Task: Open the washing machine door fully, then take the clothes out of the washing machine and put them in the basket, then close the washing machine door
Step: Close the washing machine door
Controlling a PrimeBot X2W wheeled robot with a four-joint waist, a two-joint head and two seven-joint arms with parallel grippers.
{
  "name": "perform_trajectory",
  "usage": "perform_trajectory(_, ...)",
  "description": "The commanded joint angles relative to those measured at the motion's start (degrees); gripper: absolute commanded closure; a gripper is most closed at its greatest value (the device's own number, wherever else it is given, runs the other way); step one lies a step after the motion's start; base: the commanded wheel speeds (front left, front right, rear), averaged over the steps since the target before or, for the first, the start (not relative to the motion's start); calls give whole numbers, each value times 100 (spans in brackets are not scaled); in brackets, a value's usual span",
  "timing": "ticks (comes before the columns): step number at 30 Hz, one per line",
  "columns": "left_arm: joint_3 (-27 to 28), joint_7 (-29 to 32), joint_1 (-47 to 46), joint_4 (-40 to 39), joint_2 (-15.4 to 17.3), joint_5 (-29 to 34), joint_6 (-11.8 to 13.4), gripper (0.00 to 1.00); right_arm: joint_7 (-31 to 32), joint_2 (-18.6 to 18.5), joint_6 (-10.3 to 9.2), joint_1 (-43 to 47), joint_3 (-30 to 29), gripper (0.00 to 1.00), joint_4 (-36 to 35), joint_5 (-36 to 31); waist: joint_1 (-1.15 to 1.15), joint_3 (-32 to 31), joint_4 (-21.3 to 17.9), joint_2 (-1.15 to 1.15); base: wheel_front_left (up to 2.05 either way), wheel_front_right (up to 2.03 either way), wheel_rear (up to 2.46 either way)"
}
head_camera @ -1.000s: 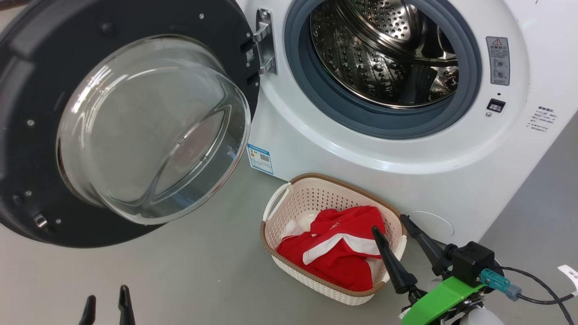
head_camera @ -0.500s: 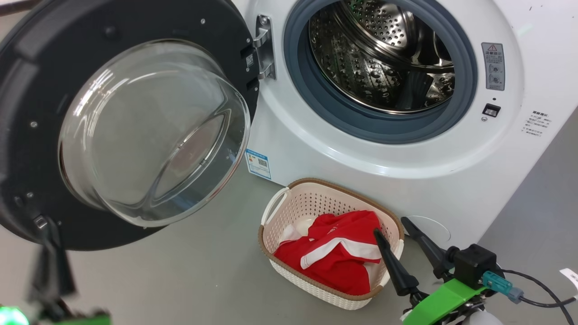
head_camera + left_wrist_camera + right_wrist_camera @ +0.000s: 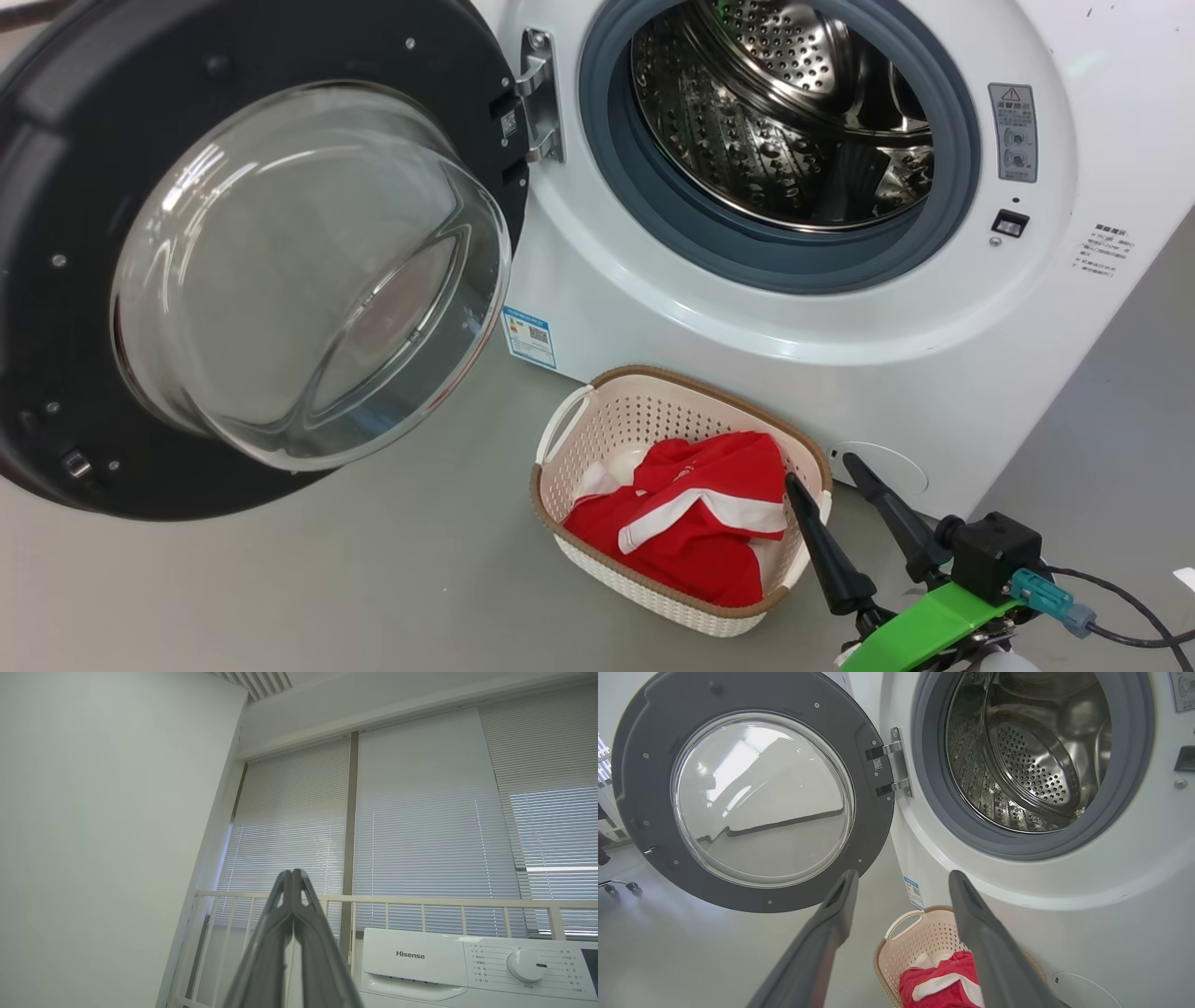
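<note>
Unload looks done to me; closing the door is the step left.

The clothes (image 3: 686, 532) sit in the basket (image 3: 644, 420), a red heap with white stripes mostly in its near half, just left of and below my right end effector (image 3: 820, 469); the far-left part of the basket is bare. The drum (image 3: 775, 121) of the washing machine (image 3: 728, 364), up ahead of that end effector, looks empty; there's one dark patch low inside I can't identify. The washing machine door (image 3: 280, 271) hangs wide open, well up-left of it. The right end effector is spread wide, holding nothing. The left end effector (image 3: 292, 872) is pinched fully shut and empty, aimed at the window blinds (image 3: 420, 812), with the control panel (image 3: 514, 966) down-right of it. Next, I reckon one arm must get round the door's free edge and swing it in until it latches.
</note>
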Motion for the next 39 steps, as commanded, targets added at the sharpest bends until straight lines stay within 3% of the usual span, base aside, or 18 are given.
perform_trajectory(1,72,34,-498,260,512,-136,-18,100,-26,44,9,-15,112,0,-159,-60,0,14,-1,0,0,0,0)
perform_trajectory(5,-142,327,-1322,1462,923,-702,-19,100,-26,67,9,-2,70,0,-182,-92,0,69,0,0,0,0,0)
perform_trajectory(14,-350,1983,-2819,4589,1398,-1653,46,100,-26,121,9,-68,92,0,-177,-160,0,205,-50,0,0,0,0)
perform_trajectory(22,-400,3340,-3432,6223,1708,-1987,153,100,-26,115,9,-108,101,0,-164,-162,0,296,-159,0,0,0,0)
perform_trajectory(30,-389,4460,-3638,7111,1842,-2273,103,100,-26,101,9,-164,102,0,-155,-199,0,430,-254,0,0,0,0)
perform_trajectory(39,-504,5262,-3462,7159,1789,-2440,-3,100,-26,87,9,-215,96,0,-157,-238,0,530,-289,0,0,0,0)
